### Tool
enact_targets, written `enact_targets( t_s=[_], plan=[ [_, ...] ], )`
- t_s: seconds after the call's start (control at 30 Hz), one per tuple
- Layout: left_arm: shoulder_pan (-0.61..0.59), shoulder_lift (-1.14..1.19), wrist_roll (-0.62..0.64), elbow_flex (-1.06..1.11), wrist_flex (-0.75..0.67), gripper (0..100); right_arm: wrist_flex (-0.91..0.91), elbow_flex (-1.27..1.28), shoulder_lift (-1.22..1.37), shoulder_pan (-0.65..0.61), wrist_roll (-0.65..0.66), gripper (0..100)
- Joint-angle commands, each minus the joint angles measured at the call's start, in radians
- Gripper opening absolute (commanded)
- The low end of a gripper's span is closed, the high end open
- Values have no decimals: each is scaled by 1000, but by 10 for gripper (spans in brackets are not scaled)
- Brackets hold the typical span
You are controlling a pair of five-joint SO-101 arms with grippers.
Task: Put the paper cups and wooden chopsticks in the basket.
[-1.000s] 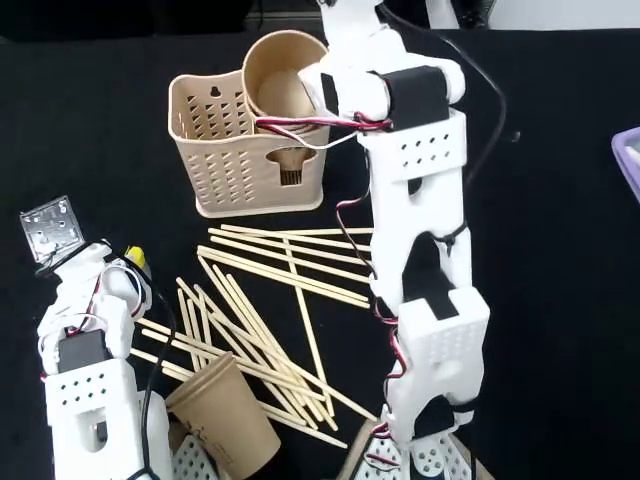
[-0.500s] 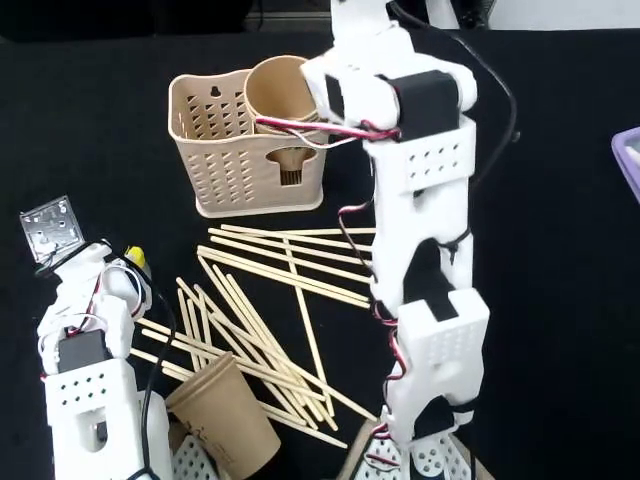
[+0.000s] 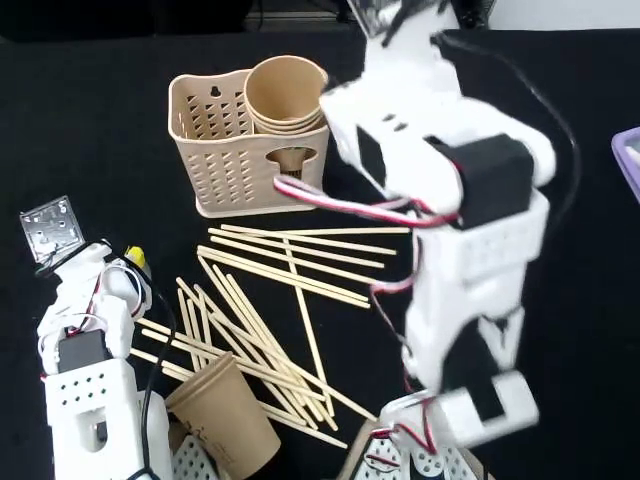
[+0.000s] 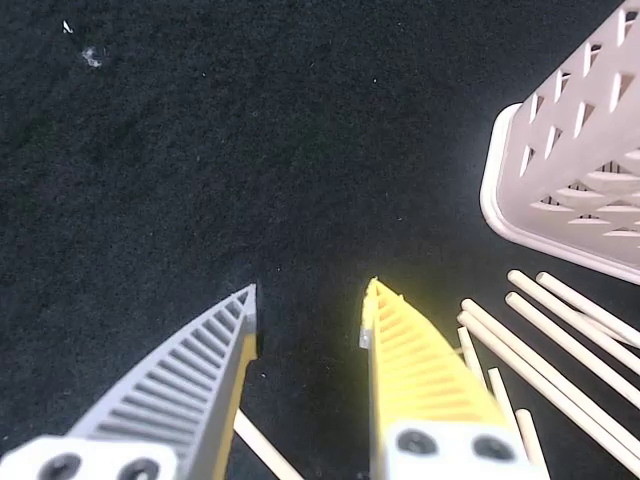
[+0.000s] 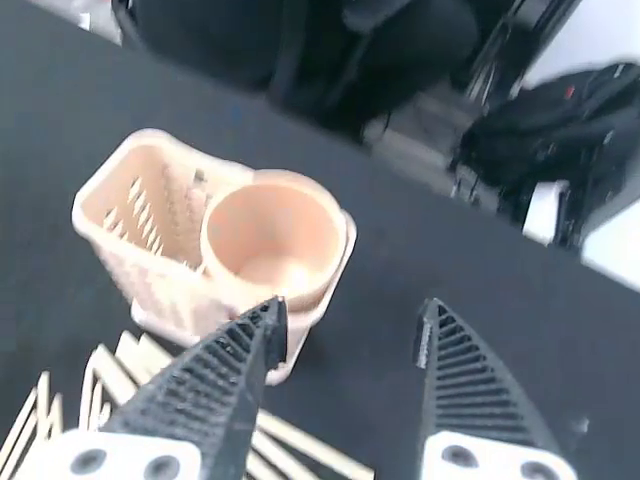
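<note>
A black cloth-covered surface [image 3: 120, 160] carries the scene, with the white right arm [image 3: 470, 260] rearing high over it, folded at the elbow and looming toward the overhead camera. Its black claw [image 5: 352, 305] hangs well above the surface with jaws partly open and nothing between them, looking down on the beige slotted basket [image 3: 225, 170]. The basket stands upright at the far side. A stack of paper cups [image 3: 285, 90] sits in its right-hand end, mouths up, long axis vertical, rims rising above the basket's wall.

The left arm [image 3: 85, 390] crouches low at the near left corner. Its claw [image 4: 310, 295], one finger grey and one yellow, is partly open and empty, tips just over bare cloth and aimed past the basket's left side.

Another paper cup [image 3: 225, 420] lies on its side beside the left arm's base, long axis diagonal; dark print on its wall is too small to read.

Wooden chopsticks [image 3: 270, 330] lie loose between basket and fallen cup, some running crosswise just before the basket, the others fanned diagonally and crossing one another.
</note>
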Motion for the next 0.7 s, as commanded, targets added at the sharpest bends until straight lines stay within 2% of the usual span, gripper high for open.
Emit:
enact_targets(
  t_s=[0.0,0.17,0.33,0.43,0.53,0.67],
  plan=[
    [-2,-6,0,-33,-8,173,15,298,-203,44,-2,219],
    [-1,-6,-46,-77,57,175,-44,648,-398,184,51,219],
    [18,-6,-57,-139,141,177,-238,1070,-501,347,69,219],
    [70,-5,-58,-153,172,177,-397,1328,-530,371,68,219],
    [133,-5,-135,-156,193,177,-551,1537,-550,365,58,219],
    [186,-5,-203,-159,235,178,-775,1745,-559,365,-44,219]
  ],
)
